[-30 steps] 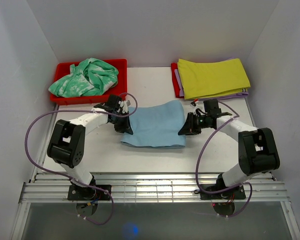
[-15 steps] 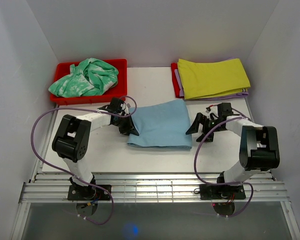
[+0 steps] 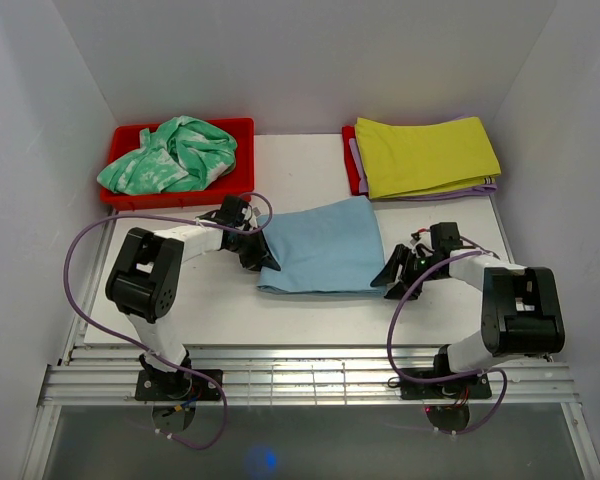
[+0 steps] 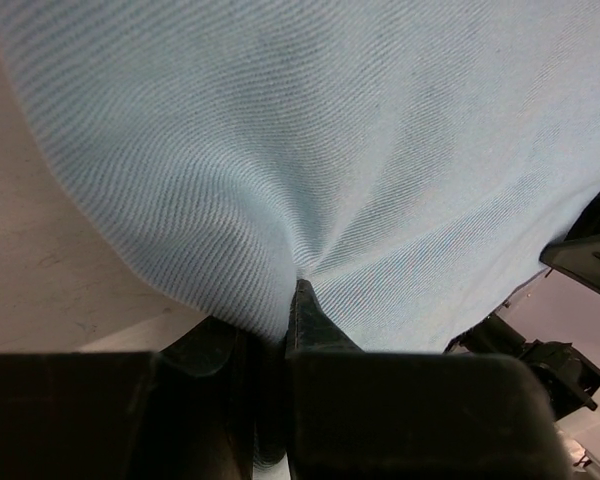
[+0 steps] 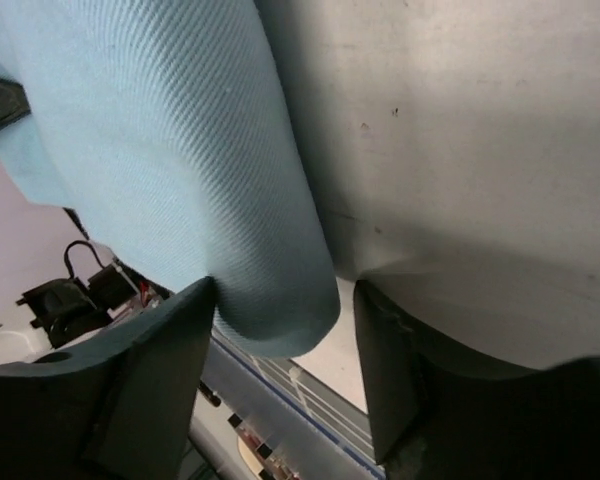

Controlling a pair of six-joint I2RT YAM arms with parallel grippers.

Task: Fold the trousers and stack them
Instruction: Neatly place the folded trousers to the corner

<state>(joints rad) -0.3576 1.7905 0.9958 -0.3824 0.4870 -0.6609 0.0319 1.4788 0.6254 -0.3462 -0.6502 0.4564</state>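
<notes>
The light sky-blue trousers lie folded into a rough square in the middle of the white table. My left gripper is at their left edge, shut on a pinch of the cloth; in the left wrist view the fabric puckers where it runs in between the fingers. My right gripper sits low at the near right corner, open. In the right wrist view the rolled corner of the trousers lies between its spread fingers and touches the left one.
A red tray at the back left holds a crumpled mint-green-and-white garment. At the back right a yellow-green cloth lies on top of a folded stack. Metal rails run along the table's near edge.
My right gripper has let go of the right edge, opened, and swung back and down to the near right corner. The left gripper and the trousers have shifted slightly right.
</notes>
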